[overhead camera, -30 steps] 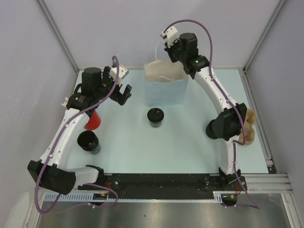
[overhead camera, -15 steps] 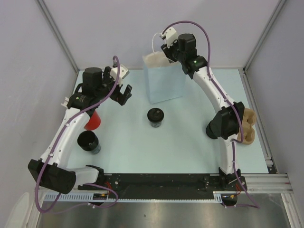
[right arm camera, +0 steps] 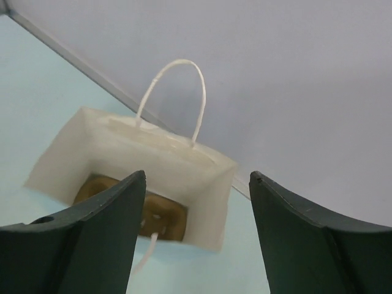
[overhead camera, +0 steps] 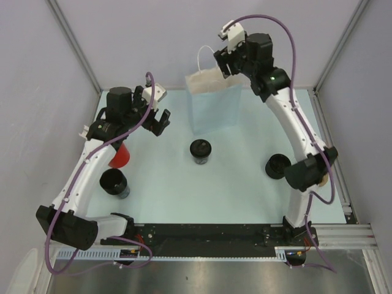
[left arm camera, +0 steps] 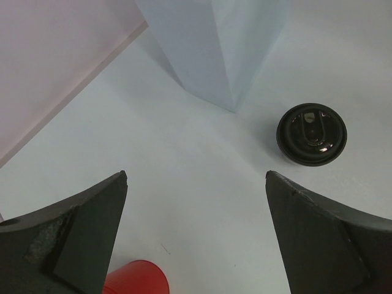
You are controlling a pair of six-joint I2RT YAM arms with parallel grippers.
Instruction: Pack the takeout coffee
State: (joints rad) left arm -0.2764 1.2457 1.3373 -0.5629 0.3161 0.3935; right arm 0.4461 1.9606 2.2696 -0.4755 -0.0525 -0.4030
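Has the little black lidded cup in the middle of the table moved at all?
No. The short black disposable cup with the round sip lid sits in the same spot, judged against the long black rail low in the overhead view.

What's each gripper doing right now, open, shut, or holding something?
Left gripper: open, holding nothing; the takeout coffee stands apart from it.
Right gripper: open, holding nothing, above the mouth of the paper bag.
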